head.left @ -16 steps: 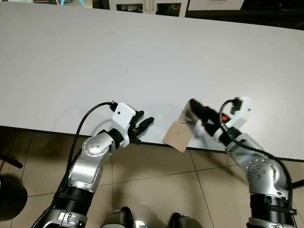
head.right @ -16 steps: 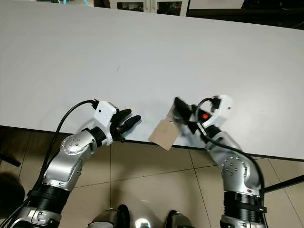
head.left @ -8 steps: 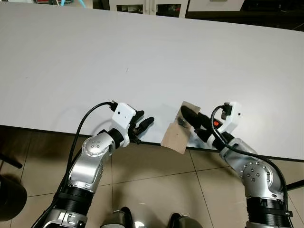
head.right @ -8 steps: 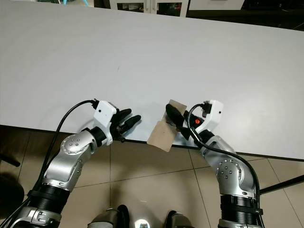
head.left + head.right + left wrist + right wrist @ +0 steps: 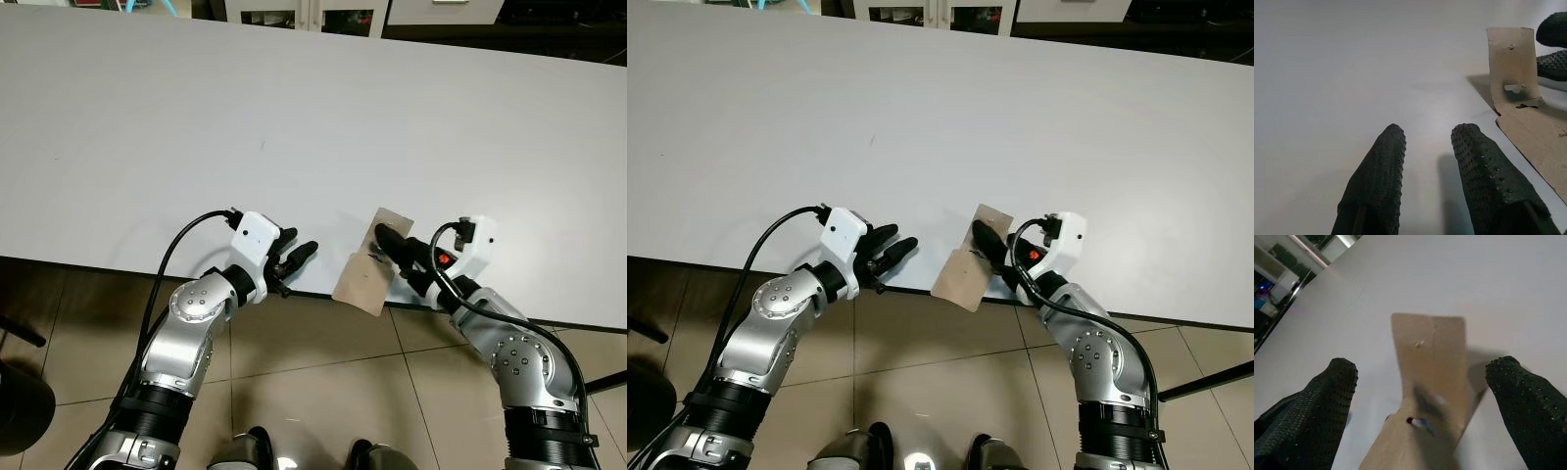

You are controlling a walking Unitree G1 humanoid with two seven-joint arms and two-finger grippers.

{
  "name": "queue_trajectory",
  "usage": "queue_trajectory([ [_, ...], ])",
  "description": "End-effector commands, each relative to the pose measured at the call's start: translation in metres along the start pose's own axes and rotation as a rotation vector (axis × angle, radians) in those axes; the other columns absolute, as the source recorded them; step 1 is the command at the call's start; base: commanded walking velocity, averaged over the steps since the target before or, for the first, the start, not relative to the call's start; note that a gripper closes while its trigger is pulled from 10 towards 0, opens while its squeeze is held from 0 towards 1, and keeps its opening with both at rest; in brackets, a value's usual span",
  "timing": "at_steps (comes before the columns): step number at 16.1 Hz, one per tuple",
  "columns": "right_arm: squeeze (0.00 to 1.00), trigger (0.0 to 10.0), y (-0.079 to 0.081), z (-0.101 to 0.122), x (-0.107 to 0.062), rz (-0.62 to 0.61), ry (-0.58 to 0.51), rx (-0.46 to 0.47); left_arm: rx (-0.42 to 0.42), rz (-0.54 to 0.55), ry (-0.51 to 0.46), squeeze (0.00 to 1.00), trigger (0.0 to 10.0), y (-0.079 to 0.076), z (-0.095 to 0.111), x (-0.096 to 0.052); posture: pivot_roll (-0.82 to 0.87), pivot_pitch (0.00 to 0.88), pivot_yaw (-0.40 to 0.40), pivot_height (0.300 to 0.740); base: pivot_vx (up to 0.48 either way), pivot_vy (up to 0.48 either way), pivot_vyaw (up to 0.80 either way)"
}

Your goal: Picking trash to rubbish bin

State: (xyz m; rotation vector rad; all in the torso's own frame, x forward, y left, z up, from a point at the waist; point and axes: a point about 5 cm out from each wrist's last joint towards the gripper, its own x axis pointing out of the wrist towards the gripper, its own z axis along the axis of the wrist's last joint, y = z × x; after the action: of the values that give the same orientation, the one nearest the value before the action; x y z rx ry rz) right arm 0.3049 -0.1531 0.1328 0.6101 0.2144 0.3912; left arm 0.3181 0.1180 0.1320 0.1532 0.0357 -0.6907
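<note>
A brown cardboard piece lies folded at the white table's front edge, its lower half hanging over the edge. My right gripper is open, one finger on each side of the cardboard's upper flap, low over the table. My left gripper rests at the table edge to the left of the cardboard, a short gap away. It stands open with nothing between its fingers.
The white tabletop stretches far back and to both sides. Below its front edge is a tiled floor. A dark round object sits on the floor at the far left. White cabinets line the back.
My right gripper has lowered the cardboard from a raised tilt onto the table edge, shifted left, and its fingers have come apart. The left arm has not moved.
</note>
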Motion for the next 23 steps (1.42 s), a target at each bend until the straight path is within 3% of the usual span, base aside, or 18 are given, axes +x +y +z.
queue_trajectory([
  [1, 0.0, 10.0, -0.006, 0.002, -0.001, -0.036, -0.012, -0.004, 0.017, -0.016, 0.012, 0.0, 10.0, -0.004, -0.002, 0.0, -0.06, 0.194, -0.045, 0.74, 0.0, 0.0, 0.0],
  [10, 0.0, 10.0, -0.018, -0.017, 0.001, -0.089, 0.033, 0.029, 0.018, -0.014, 0.015, 0.0, 10.0, -0.005, -0.002, -0.001, -0.05, 0.203, -0.042, 0.74, 0.0, 0.0, 0.0],
  [17, 0.0, 10.0, -0.013, -0.032, 0.006, -0.068, 0.063, 0.055, 0.024, -0.017, 0.017, 0.0, 10.0, -0.005, -0.002, -0.002, -0.04, 0.205, -0.035, 0.74, 0.0, 0.0, 0.0],
  [20, 0.0, 10.0, -0.006, -0.027, 0.01, -0.039, 0.037, 0.11, 0.026, -0.017, 0.018, 0.0, 10.0, -0.005, -0.002, -0.002, -0.04, 0.204, -0.034, 0.74, 0.0, 0.0, 0.0],
  [23, 0.0, 10.0, 0.003, -0.024, 0.014, 0.005, 0.035, 0.096, 0.024, -0.018, 0.017, 0.0, 10.0, -0.006, -0.002, -0.001, -0.04, 0.204, -0.036, 0.74, 0.0, 0.0, 0.0],
])
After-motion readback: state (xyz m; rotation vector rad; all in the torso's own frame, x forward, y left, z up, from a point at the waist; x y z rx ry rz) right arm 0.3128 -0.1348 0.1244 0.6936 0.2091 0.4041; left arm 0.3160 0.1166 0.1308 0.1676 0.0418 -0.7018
